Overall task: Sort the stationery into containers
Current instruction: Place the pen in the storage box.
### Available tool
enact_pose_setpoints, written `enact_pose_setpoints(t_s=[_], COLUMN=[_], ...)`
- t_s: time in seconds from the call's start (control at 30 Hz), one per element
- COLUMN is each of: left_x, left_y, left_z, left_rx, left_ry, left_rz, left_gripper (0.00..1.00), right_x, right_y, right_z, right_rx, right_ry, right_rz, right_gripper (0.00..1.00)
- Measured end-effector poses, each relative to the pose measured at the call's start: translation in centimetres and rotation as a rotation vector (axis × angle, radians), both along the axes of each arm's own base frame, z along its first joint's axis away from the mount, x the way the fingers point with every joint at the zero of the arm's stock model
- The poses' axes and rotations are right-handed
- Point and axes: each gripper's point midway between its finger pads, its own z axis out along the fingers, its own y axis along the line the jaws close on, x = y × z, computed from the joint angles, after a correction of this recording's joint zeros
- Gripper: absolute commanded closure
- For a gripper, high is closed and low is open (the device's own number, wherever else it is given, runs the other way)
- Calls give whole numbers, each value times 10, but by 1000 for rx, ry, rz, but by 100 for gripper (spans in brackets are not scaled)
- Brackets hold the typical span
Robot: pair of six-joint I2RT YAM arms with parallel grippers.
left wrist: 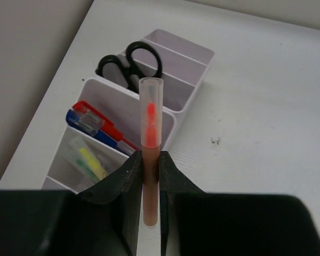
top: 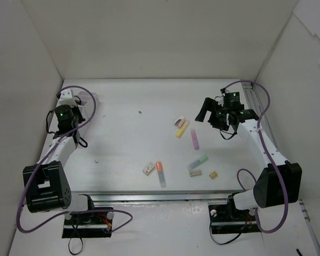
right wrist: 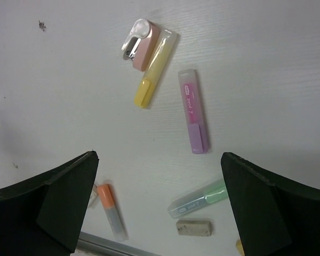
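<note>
My left gripper (left wrist: pixel 150 160) is shut on an orange-tipped pen with a clear cap (left wrist: pixel 150 114) and holds it over the white organiser (left wrist: pixel 194 80), which stands at the far left (top: pixel 89 99). The organiser holds black scissors (left wrist: pixel 130 63), a red pen and a blue pen (left wrist: pixel 96 124), and a yellow and a green highlighter (left wrist: pixel 90 161). My right gripper (right wrist: pixel 160 178) is open and empty above loose items: a yellow highlighter (right wrist: pixel 156 69), a pink highlighter (right wrist: pixel 193 111), a green highlighter (right wrist: pixel 198 199), an orange highlighter (right wrist: pixel 111 209) and an eraser (right wrist: pixel 194 228).
A small pink stapler-like item (right wrist: pixel 140 45) lies against the yellow highlighter. A small whitish block (top: pixel 148 169) and a tan eraser (top: pixel 213 174) lie near the front. White walls enclose the table on three sides. A metal rail (top: pixel 149 196) runs along the front edge.
</note>
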Motion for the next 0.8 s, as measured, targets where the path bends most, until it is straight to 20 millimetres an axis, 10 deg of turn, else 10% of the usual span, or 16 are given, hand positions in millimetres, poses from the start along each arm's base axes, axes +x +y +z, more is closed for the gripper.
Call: enact_pose_setpoints(t_s=[0.63, 0.8], left_x=[12, 12], left_y=[67, 73], left_z=[-30, -44], left_rx=[-83, -106], left_ry=[-38, 18], left_rz=[214, 241], left_gripper=[100, 69], right_x=[6, 6], right_y=[-8, -10], right_z=[-21, -20], right_rx=[-41, -48], right_ry=[-4, -11], right_rz=[-15, -20], right_gripper=[2, 2])
